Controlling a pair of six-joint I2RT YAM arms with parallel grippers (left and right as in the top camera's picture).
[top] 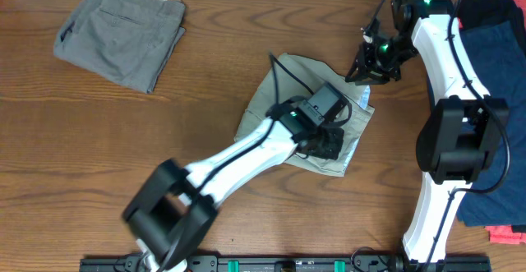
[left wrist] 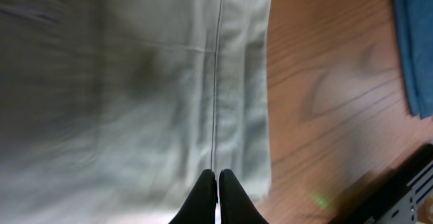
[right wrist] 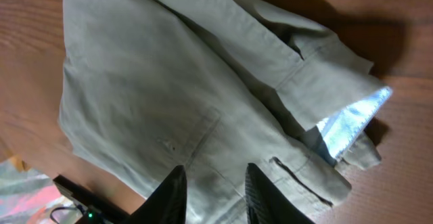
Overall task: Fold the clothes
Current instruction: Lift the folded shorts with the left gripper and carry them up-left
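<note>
The light khaki-beige shorts (top: 275, 99) lie folded in the middle of the table. My left gripper (top: 330, 139) is over their right part. In the left wrist view its jaws (left wrist: 218, 182) are shut, tips together with nothing seen between them, just above the beige cloth (left wrist: 135, 102) near its edge. My right gripper (top: 367, 65) is at the shorts' far right corner. In the right wrist view its jaws (right wrist: 215, 183) are open and empty above the shorts (right wrist: 155, 82), and the pale blue waistband lining (right wrist: 352, 119) shows at one corner.
A folded grey-olive pair (top: 123, 34) lies at the far left. Dark navy and blue clothes (top: 497, 25) are piled along the right edge, also seen in the left wrist view (left wrist: 414, 41). Something red (top: 509, 235) lies at the near right corner.
</note>
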